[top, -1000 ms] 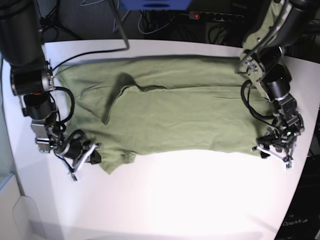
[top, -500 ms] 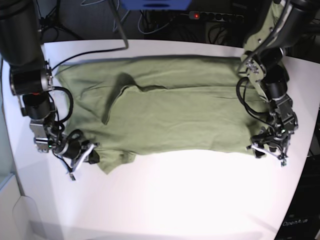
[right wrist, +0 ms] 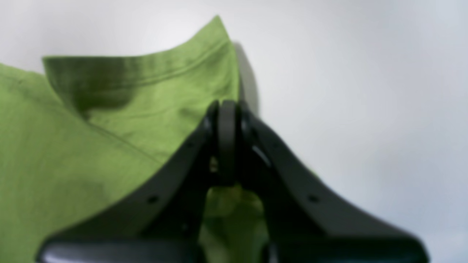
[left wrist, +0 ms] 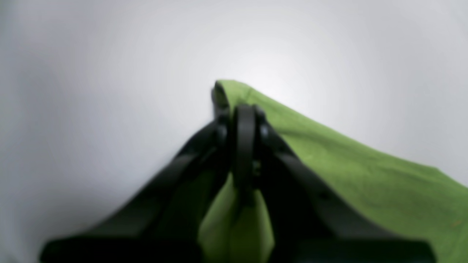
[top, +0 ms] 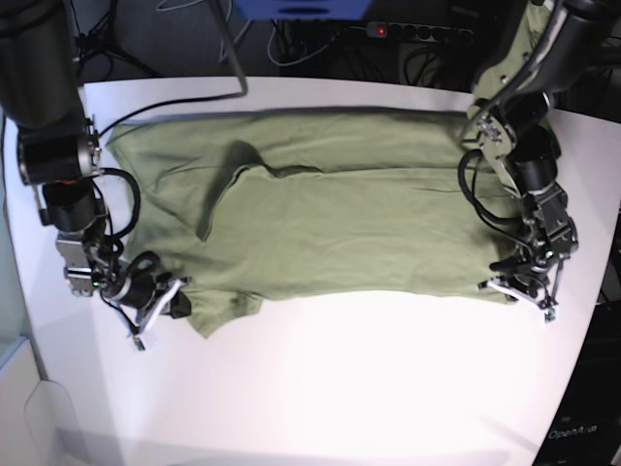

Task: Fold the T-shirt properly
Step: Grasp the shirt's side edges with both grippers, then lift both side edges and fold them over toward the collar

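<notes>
Right gripper [top: 167,301]: at the left of the base view, jaws clamped on the near sleeve-side corner of the T-shirt [top: 320,218]; the right wrist view shows the two fingers [right wrist: 226,138] pressed together with green cloth bunched between and behind them; unchanged from a second ago
T-shirt: spread flat across the white table [top: 340,388], wide side to side, its near edge running between the two grippers; a dark raised wrinkle sits left of the middle
Left gripper [top: 519,286]: at the right of the base view, now pinched on the near right corner of the shirt; a second ago its jaws stood apart over that corner, and they have snapped together since
Left wrist view: fingers [left wrist: 244,138] meet with a fold of the hem poking up past the tips and cloth gathered below, so the grip looks real, not a miss
Meaning for the task: both near corners now appear held, so I judge the first fold can begin, likely carrying the near edge away toward the far edge
Hidden or unclear: both wrist views are blurred; how many layers each pinch has caught cannot be told; the white tag is not visible; the shirt's far edge lies partly under the arm at the right; the arms' upper parts are cut off by the frame
</notes>
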`<action>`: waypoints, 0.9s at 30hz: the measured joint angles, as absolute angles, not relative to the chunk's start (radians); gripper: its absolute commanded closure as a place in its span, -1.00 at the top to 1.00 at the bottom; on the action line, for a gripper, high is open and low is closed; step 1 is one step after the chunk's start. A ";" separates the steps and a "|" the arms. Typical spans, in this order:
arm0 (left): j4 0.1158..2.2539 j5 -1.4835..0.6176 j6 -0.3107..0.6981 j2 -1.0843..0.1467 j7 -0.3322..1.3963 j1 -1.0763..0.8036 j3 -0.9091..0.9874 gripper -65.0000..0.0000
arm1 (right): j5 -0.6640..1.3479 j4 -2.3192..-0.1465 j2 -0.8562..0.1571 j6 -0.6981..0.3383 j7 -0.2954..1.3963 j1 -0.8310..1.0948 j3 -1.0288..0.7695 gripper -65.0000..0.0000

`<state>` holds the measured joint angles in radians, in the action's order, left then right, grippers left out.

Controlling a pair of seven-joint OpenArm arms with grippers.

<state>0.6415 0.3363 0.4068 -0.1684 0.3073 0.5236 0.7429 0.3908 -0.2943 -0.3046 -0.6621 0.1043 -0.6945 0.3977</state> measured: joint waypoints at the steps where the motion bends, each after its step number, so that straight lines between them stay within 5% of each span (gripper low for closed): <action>1: 0.641 0.337 0.407 -0.168 0.308 0.524 0.743 -0.93 | 0.391 -0.295 -0.305 -0.662 0.104 -0.695 0.398 -0.98; 9: 0.643 0.339 0.411 -0.168 0.310 0.522 0.743 -0.93 | 0.377 -0.427 -0.355 -0.665 0.142 -0.657 0.393 -0.98; 27: 0.644 0.332 0.414 -0.161 0.307 0.519 0.745 -0.93 | 0.373 -1.153 -0.449 -0.662 0.468 -0.329 0.277 -0.98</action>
<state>0.6441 0.3321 0.4145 -0.1608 0.3069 0.5186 0.7452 0.3733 -1.1526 -0.4492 -0.6621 0.4683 -0.3286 0.2768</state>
